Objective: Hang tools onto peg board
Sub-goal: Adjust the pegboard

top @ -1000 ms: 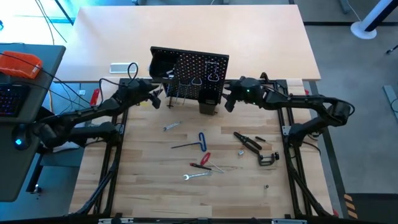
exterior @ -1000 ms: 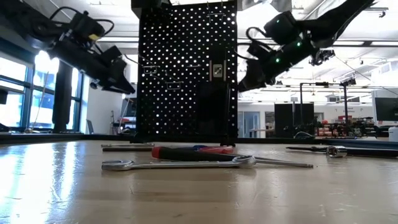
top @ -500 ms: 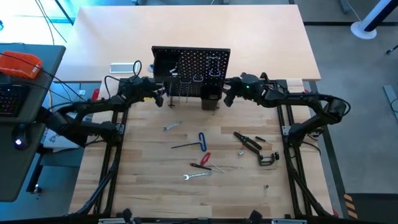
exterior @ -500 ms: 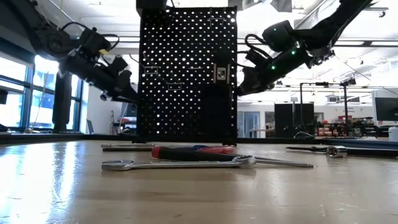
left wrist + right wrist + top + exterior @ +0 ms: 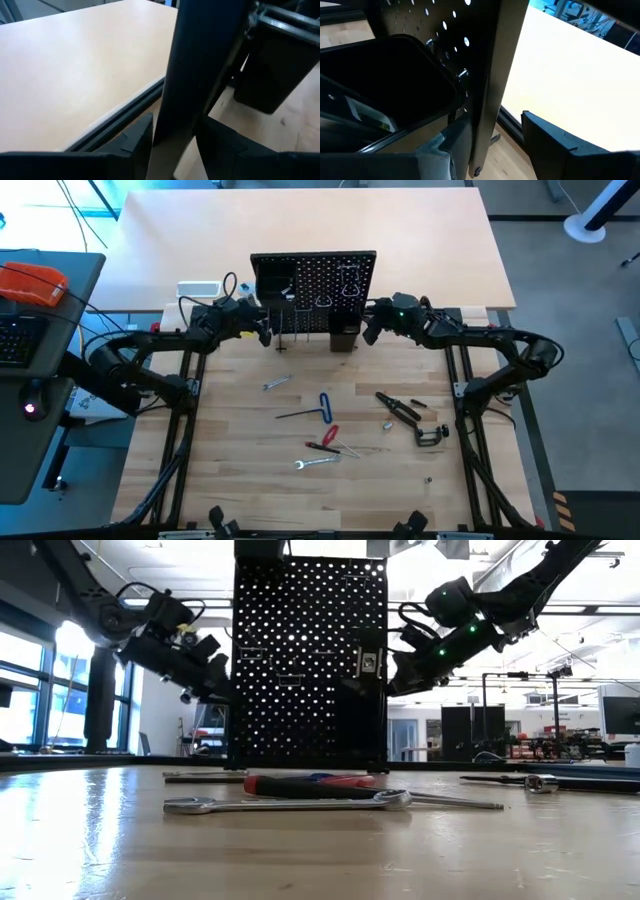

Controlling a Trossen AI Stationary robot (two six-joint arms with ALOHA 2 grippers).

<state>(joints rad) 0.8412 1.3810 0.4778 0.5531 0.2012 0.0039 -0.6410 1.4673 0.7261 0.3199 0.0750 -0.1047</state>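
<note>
- The peg board [image 5: 313,290] is standing upright at the far edge of the wooden table [image 5: 240,470], with both arms on it.
- The left gripper [image 5: 262,331] is grasping the left edge of the board. In the left wrist view its two dark fingers [image 5: 135,142] are sitting on either side of that edge.
- The right gripper [image 5: 366,330] is grasping the right edge of the board. In the right wrist view the edge is running between its fingers [image 5: 555,145].
- In the low view the board is looking straight, with the left gripper [image 5: 222,680] on one side and the right gripper [image 5: 392,675] on the other.
- A small black bin [image 5: 343,338] is hanging low on the board near the right gripper. Thin metal hooks [image 5: 322,302] are sticking out of the board.
- The tools are lying on the table in front of the board, well apart from both grippers.
- A small silver wrench [image 5: 276,382] is lying nearest the board.
- A blue-handled T hex key [image 5: 325,405] is lying in the middle of the table.
- A red-handled screwdriver [image 5: 324,442] is lying just below it, and another silver wrench [image 5: 316,464] is lying nearer the front edge.
- Black pliers [image 5: 398,408] are lying to the right, and a black C-clamp [image 5: 431,435] is sitting just below them.
</note>
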